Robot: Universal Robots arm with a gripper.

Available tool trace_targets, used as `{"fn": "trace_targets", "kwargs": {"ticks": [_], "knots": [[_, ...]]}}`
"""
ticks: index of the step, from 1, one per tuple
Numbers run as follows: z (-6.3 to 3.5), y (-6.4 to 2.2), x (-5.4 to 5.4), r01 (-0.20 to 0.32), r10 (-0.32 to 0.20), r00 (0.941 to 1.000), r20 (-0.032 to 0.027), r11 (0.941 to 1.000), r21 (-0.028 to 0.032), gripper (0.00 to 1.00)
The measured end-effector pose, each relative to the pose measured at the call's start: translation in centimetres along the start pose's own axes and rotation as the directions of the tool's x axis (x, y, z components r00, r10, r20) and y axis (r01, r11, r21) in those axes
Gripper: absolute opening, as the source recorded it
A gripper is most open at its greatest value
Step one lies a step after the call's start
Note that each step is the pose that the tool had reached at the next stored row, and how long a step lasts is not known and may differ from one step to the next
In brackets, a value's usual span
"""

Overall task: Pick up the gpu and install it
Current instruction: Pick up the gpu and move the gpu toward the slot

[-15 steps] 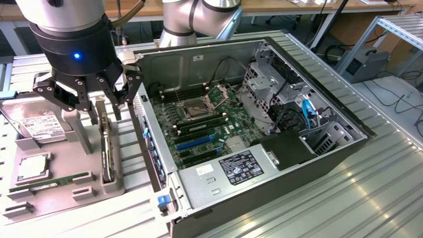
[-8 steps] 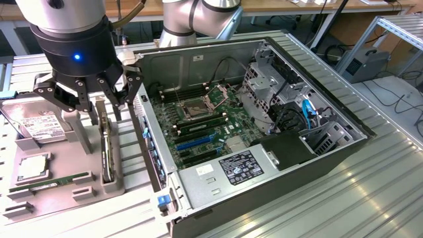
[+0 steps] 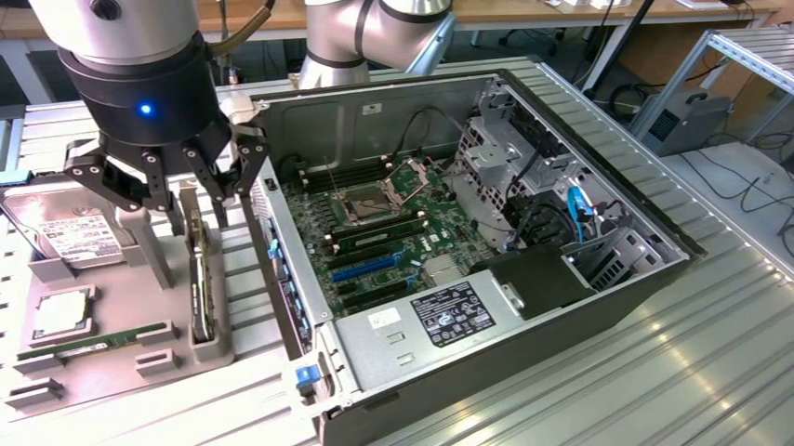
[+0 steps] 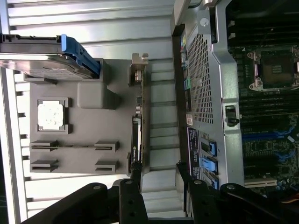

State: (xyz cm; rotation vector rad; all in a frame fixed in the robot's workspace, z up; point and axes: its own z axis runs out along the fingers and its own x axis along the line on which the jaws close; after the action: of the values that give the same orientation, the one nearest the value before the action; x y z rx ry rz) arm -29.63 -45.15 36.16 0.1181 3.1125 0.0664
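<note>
I see my gripper (image 3: pixel 186 197) partly open and empty, poised over the gpu (image 3: pixel 200 283), which stands on edge in the tray (image 3: pixel 125 311) beside the case (image 3: pixel 522 358)

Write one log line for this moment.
tool: open | position: over gpu | gpu: on edge in holder, not lifted

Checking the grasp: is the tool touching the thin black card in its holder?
Cannot tell: the exterior view has the tool overlapping the thin black card.
</note>
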Motion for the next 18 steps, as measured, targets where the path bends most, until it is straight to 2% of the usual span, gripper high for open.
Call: {"fn": "trace_targets", "kwargs": {"ticks": [18], "knots": [[0.36, -0.02, 0.01, 0.0, 0.0, 1.0, 0.0, 1.0, 0.0, 0.42]]}}
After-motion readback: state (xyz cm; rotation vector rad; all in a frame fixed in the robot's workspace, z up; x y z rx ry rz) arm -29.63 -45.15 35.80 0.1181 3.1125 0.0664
